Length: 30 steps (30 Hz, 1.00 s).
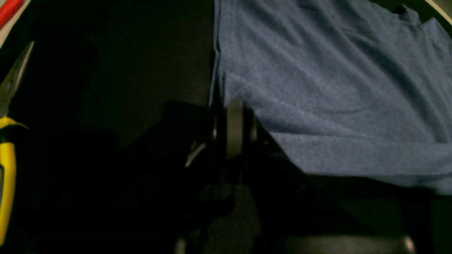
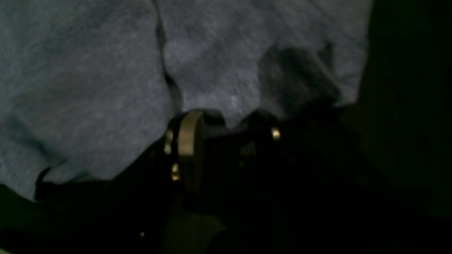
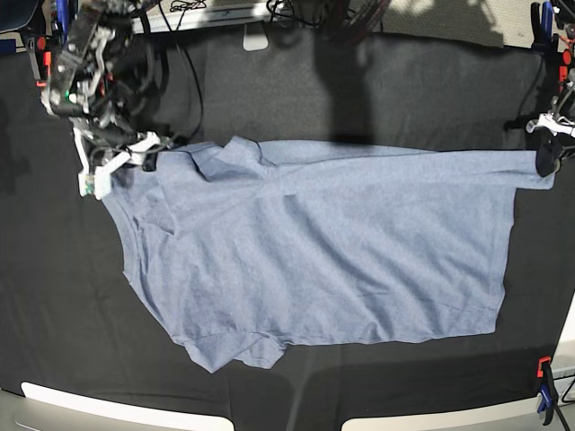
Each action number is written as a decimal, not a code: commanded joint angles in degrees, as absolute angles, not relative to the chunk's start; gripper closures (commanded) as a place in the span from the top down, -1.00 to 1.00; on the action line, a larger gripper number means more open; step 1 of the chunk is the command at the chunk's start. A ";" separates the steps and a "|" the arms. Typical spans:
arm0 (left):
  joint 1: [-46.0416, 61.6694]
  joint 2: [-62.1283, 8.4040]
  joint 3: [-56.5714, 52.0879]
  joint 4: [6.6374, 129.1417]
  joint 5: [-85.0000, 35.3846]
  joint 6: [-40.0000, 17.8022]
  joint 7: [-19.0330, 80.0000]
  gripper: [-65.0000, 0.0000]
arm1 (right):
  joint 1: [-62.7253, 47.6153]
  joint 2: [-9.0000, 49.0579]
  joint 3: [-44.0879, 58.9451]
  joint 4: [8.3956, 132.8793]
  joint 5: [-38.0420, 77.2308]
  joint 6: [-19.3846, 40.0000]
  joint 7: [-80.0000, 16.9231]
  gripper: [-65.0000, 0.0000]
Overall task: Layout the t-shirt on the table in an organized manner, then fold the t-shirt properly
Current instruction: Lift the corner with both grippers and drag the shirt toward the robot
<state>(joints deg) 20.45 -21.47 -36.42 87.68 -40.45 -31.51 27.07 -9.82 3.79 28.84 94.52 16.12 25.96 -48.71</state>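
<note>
left wrist: the left gripper (image 1: pixel 233 123) is clamped tight on the hem corner of the t-shirt (image 1: pixel 335 88); the blue-grey cloth spreads off up and right over the table (image 1: pixel 106 88); yellow-handled pliers (image 1: pixel 9 141) lie at the left edge
right wrist: dim and blurry; the right gripper (image 2: pixel 226 130) has its jaws partly apart, sitting at the edge of the shirt (image 2: pixel 88 88); can't tell if any cloth is between them
base: t-shirt (image 3: pixel 332 260) lies spread flat mid-table (image 3: pixel 54 314), collar end by the right gripper (image 3: pixel 135 157), hem corner at the left gripper (image 3: pixel 545 160); a clamp (image 3: pixel 544 391) sits at the near right edge
</note>
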 commanded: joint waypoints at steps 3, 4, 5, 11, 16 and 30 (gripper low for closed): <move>20.16 -22.57 -37.01 88.47 -41.41 -31.48 25.67 -1.00 | -8.88 4.29 28.73 95.39 17.63 28.34 -48.60 -0.29; 20.16 -22.57 -37.01 88.47 -41.41 -31.51 25.67 -1.00 | -8.91 4.29 28.75 95.39 18.85 29.52 -49.23 -0.29; 20.16 -22.57 -37.01 88.47 -41.41 -31.51 25.67 -1.00 | -8.93 4.27 28.73 95.39 20.18 30.57 -50.35 -0.29; 20.16 -22.57 -37.01 88.47 -41.41 -31.51 25.65 -1.00 | -9.06 4.27 28.73 95.39 26.00 33.08 -53.69 -0.29; 20.16 -22.57 -37.01 88.47 -41.34 -31.51 25.67 -1.00 | -9.26 4.29 28.91 95.42 26.00 35.05 -54.96 -0.29; 20.16 -22.57 -37.01 88.47 -39.94 -31.51 25.67 -1.00 | -9.32 4.58 37.08 95.79 41.32 39.03 -57.43 -0.29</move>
<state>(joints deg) 20.45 -21.47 -36.42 87.68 -38.92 -31.53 27.07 -9.96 3.97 36.97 94.67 40.10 38.44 -58.43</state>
